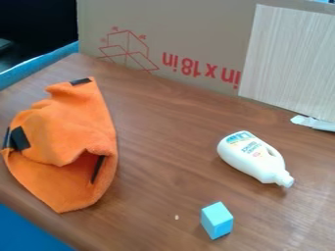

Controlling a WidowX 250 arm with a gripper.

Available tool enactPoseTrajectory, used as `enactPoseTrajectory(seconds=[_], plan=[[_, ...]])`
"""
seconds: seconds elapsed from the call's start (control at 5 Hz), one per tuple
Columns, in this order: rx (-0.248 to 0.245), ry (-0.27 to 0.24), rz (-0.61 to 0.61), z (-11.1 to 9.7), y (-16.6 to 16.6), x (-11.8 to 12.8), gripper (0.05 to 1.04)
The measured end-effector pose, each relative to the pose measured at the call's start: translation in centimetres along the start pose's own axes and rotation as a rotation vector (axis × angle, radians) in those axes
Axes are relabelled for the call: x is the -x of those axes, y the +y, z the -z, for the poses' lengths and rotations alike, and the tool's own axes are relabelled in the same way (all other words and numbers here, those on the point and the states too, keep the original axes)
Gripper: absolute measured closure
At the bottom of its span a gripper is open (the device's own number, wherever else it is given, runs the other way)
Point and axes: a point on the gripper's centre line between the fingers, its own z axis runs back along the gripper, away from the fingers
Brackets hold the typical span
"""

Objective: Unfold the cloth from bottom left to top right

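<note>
Nearest on my brown wooden worktop (pixel 154 171) sits a small light-blue block (pixel 216 220); beyond lie a white plastic bottle (pixel 252 156) and, at left, the folded orange cloth (pixel 65 127) (rather rumpled). I can't tell whether my end effector is wide or narrow.

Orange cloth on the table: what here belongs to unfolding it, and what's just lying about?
For the job:
- orange cloth, at left, partly folded over

Just lying about:
- white bottle, on its side
- light-blue block
- cardboard, upright behind
</note>
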Motion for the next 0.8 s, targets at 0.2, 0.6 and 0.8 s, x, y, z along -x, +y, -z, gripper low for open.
enactPoseTrajectory(seconds=[0.2, 0.6, 0.8], plan=[[-0.019, -0.018, -0.001, 1.7, -0.8, 0.1, 0.083], [-0.094, -0.128, -0.071, 4.6, -2.7, -0.9, 0.083], [-0.076, -0.143, -0.093, 4.7, -3.2, -1.5, 0.084]])
